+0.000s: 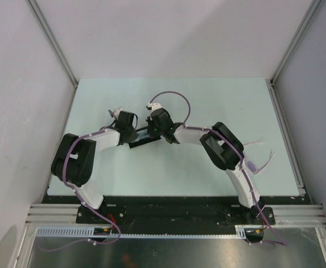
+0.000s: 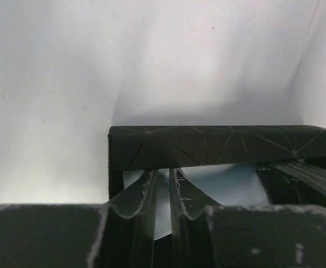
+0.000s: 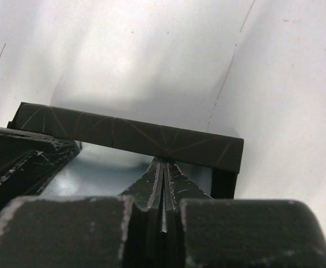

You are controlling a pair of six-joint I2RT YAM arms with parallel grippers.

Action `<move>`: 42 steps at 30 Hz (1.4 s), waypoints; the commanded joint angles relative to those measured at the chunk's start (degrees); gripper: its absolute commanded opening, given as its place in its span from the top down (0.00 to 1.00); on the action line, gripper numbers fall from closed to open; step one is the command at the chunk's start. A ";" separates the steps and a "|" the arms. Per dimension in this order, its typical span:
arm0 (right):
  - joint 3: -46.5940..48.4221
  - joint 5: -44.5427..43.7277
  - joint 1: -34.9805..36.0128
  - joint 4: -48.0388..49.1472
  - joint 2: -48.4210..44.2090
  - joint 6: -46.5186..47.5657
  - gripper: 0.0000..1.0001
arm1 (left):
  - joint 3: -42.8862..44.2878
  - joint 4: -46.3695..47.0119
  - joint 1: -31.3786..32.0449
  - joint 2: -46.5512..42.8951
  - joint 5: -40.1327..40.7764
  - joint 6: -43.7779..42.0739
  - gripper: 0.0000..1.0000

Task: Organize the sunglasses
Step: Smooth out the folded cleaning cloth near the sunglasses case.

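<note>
The sunglasses [image 1: 253, 165], thin and pink, lie on the table at the right, partly behind my right forearm. Both grippers meet at the black oblong case [image 1: 146, 139] in the middle. In the left wrist view the case's lid [image 2: 219, 146] spans the middle and right of the frame, with the light blue cloth [image 2: 230, 177] under it. My left gripper [image 2: 163, 170] reaches under the lid with its jaws a narrow gap apart. Light blue shows in that gap, and I cannot tell whether it is pinched. My right gripper [image 3: 164, 162] is shut, its tips against the lid's [image 3: 129, 137] underside at the other end.
The pale green table [image 1: 207, 106] is bounded by grey walls left, right and behind. Metal rails [image 1: 286, 128] run along its side edges. Both forearms cross the table's middle, with purple cables [image 1: 174, 97] looping above the right wrist.
</note>
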State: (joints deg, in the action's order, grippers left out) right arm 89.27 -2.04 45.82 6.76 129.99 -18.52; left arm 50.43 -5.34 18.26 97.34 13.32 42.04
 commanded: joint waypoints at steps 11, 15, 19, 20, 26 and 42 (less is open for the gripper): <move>-2.70 -3.58 -0.56 -3.07 -3.69 1.56 1.00 | 0.63 -4.23 -0.07 -4.26 3.90 -0.82 0.78; -2.00 -4.19 -0.47 -3.69 -5.18 2.44 1.00 | 1.24 -5.03 -0.07 -4.79 3.99 -0.65 0.78; -1.56 -4.90 -0.30 -3.95 -6.41 3.75 1.00 | 1.86 -5.20 -0.07 -5.58 3.82 -0.82 0.79; -1.47 -5.16 -0.21 -4.04 -6.68 3.93 1.00 | 2.03 -5.20 -0.16 -5.76 3.73 -1.08 0.78; 1.60 -7.44 1.11 -5.79 -7.30 6.57 1.00 | 3.35 -5.38 -0.16 -5.93 3.29 -1.87 0.78; 8.11 -5.34 2.69 -8.61 -1.15 10.61 1.00 | 3.88 -5.47 -0.07 -3.21 0.92 -2.23 0.78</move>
State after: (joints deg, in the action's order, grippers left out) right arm 95.13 -7.70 48.29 -1.50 126.89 -9.63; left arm 52.14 -10.92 18.24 93.73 14.79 40.49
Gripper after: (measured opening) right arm 0.009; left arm 0.220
